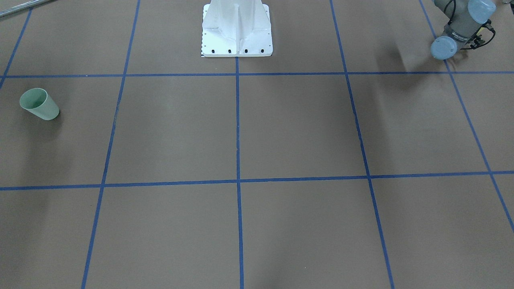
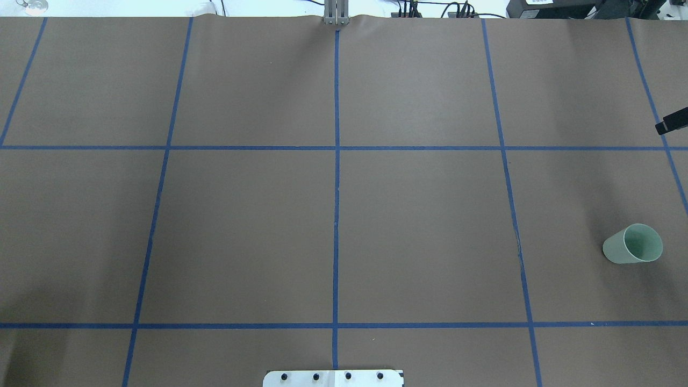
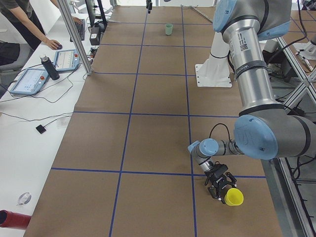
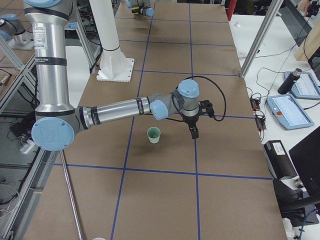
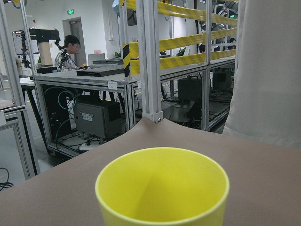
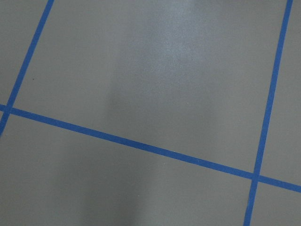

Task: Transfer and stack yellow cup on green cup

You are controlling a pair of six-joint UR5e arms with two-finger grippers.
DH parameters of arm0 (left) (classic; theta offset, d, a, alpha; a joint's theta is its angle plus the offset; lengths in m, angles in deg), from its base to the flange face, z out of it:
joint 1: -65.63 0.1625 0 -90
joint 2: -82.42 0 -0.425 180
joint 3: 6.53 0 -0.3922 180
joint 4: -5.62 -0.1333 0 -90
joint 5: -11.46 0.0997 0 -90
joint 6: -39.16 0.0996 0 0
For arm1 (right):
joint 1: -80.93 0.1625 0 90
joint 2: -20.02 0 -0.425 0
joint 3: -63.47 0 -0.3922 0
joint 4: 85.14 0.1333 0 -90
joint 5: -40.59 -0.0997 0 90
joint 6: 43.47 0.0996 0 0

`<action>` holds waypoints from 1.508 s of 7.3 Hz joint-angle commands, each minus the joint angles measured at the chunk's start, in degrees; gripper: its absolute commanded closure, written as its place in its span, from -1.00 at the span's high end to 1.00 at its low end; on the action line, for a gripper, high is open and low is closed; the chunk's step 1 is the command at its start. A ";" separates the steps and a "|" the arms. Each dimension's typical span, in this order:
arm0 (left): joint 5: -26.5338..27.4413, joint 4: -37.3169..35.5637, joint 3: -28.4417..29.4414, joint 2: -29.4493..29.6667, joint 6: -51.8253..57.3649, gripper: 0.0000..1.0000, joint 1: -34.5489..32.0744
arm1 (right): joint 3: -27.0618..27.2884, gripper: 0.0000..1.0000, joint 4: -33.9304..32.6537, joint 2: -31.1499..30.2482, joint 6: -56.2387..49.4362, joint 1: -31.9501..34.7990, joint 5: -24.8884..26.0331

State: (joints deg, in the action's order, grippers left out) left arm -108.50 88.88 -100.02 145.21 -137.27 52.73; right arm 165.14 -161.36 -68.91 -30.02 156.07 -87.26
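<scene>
The yellow cup (image 3: 233, 197) is at the table's near end in the exterior left view, right at my left gripper (image 3: 219, 185). It fills the lower part of the left wrist view (image 5: 162, 188), rim towards the camera. No fingers show there, but that gripper is open. The green cup (image 2: 633, 244) stands upright and open side up near the table's right end (image 1: 39, 104) (image 4: 154, 135). My right gripper (image 4: 193, 132) points down beside it and apart from it. Only a dark tip (image 2: 669, 122) shows overhead, but this gripper is open.
The white robot pedestal (image 1: 237, 36) stands at the table's middle back edge. Blue tape lines divide the brown table (image 2: 419, 231) into squares. An operators' desk with tablets (image 4: 290, 110) and frame posts (image 4: 257, 40) run along the far side. A person (image 3: 22, 22) stands there.
</scene>
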 commanded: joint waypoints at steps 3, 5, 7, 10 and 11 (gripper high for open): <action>-0.28 2.52 0.06 -0.74 -3.38 0.29 2.17 | 0.02 1.00 0.03 -0.01 0.09 0.00 -0.03; -0.28 4.18 0.15 -2.75 -3.65 -0.52 2.79 | 0.46 1.00 0.03 -0.01 0.09 0.00 -0.03; -0.28 4.37 -0.02 -4.94 -2.96 -0.53 3.05 | 0.46 1.00 -0.06 -0.18 0.09 0.08 -0.29; 8.62 4.10 -2.03 -9.42 -2.78 -0.50 6.38 | 0.81 1.00 -0.06 -0.80 0.09 0.09 -0.73; 16.34 4.10 -2.05 -9.88 -2.34 -0.50 7.00 | 0.81 1.00 -0.06 -0.80 0.09 0.09 -1.00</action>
State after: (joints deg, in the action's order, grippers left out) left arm -100.41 93.03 -101.52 136.66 -139.96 58.63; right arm 165.92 -161.42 -69.65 -29.94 156.16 -88.01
